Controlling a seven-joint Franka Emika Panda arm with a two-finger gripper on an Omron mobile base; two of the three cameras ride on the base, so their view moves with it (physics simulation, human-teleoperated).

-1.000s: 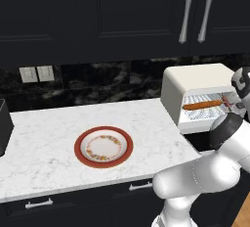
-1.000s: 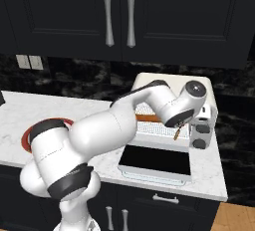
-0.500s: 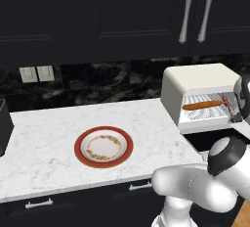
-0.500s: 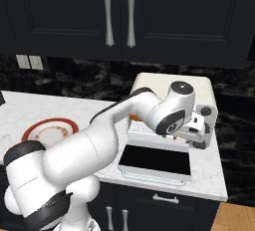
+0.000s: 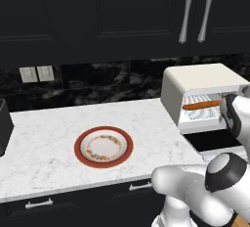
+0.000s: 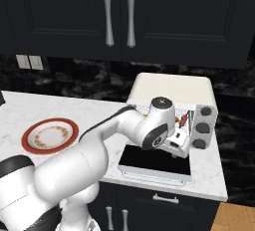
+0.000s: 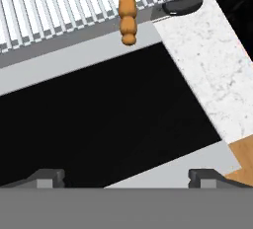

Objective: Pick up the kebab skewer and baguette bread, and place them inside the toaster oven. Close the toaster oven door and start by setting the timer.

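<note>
Since the earlier frames the arm has brought its hand down in front of the oven mouth, with the food still on the rack. From the left base view, the toaster oven [image 5: 202, 96] sits at the right end of the marble counter [image 5: 58, 133], its door folded down flat in front, and the baguette bread [image 5: 201, 105] lies across the wire rack inside; the patterned plate [image 5: 103, 147] stands bare, well apart to the left. From the right base view, the gripper [image 6: 180, 140] hangs just in front of the oven opening above the lowered toaster oven door [image 6: 155, 161], with the reddish kebab skewer [image 6: 183, 120] showing at the rack's right side beside the three dark knobs [image 6: 202, 127]. From the hand view, the camera looks down on the door's dark glass; the jaws stand spread wide with nothing between them, and an orange wooden handle end [image 7: 127, 13], probably the skewer's, overhangs the front edge of the wire rack [image 7: 64, 11] toward the door. That overhang looks like the main risk: swinging the door up could catch the protruding end and jam or knock the skewer loose. Lifting the door from one corner could also let it slip off a fingertip.
</note>
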